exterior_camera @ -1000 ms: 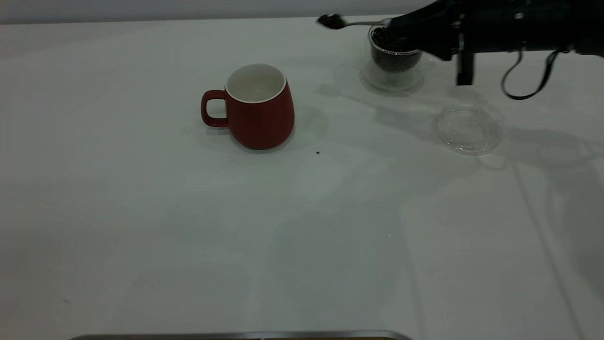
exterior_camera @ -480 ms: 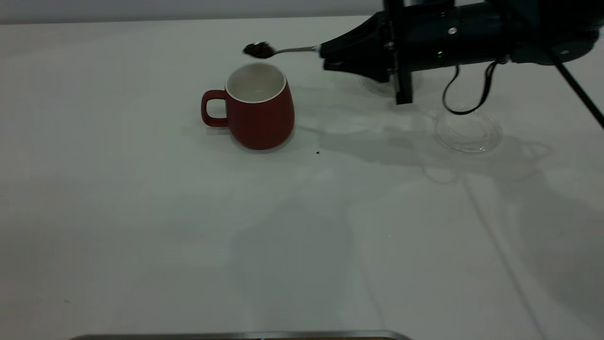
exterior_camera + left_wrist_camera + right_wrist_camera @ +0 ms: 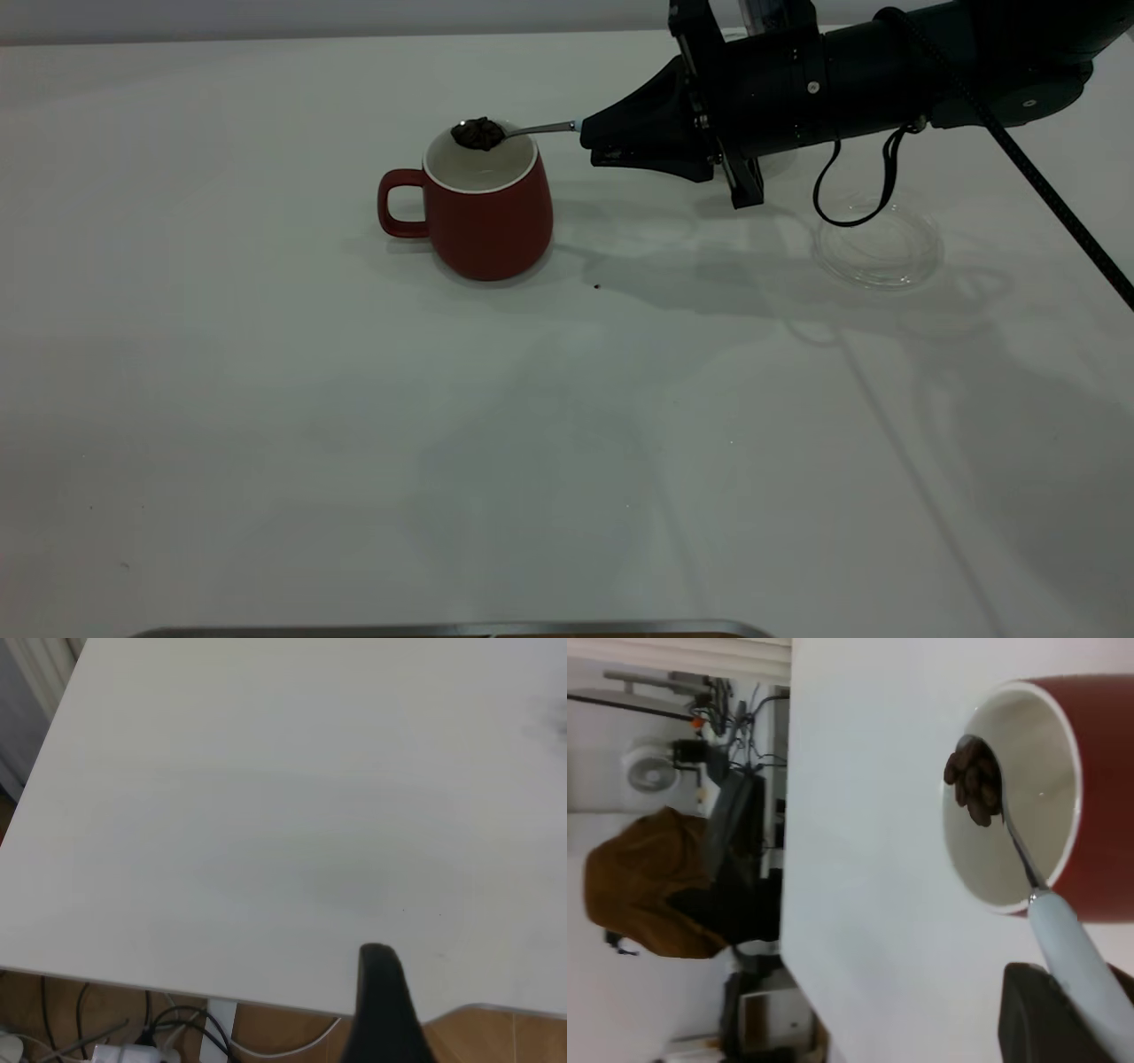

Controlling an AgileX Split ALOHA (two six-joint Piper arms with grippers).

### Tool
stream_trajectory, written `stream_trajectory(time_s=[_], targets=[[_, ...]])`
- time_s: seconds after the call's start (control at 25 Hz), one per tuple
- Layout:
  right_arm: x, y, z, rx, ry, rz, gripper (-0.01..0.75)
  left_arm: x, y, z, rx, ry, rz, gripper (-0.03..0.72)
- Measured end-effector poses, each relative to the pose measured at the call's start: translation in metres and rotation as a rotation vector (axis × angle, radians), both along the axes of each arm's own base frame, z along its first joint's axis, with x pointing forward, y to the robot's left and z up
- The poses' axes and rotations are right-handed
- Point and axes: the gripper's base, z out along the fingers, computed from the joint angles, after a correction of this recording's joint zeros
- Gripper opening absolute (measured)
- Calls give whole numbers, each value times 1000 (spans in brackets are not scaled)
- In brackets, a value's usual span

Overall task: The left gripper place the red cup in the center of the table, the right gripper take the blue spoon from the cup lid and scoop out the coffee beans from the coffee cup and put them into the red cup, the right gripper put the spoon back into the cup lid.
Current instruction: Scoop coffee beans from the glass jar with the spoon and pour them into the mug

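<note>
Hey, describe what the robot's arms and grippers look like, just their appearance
The right gripper is matte black, tapering from a thick cylindrical wrist with small screws. A black cable loops beneath it; a braided cable runs off diagonally. Of the left gripper, only one rounded black finger shows.

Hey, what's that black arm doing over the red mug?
The right gripper holds the blue spoon by its handle, with a heap of coffee beans in its bowl. The spoon's bowl is level over the open red cup, which looks empty inside; nothing is tipped in yet. The clear cup lid lies on the table beside it. The left gripper is parked near the table's edge.
</note>
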Motion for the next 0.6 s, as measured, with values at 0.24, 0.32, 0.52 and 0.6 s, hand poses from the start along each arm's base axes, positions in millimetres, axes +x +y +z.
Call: stream_trajectory(time_s=[0.24,0.32,0.52,0.6], targets=[[1,-1,-1,-101,-224,95,94,0,0,0,-1,0,1,577],[0,0,-1,-124,-317,140,94,0,0,0,-1,0,1,577],[0,0,0,-174,-481,216,94,0,0,0,-1,0,1,577],[0,0,0,-183,-504,225,94,0,0,0,-1,0,1,577]])
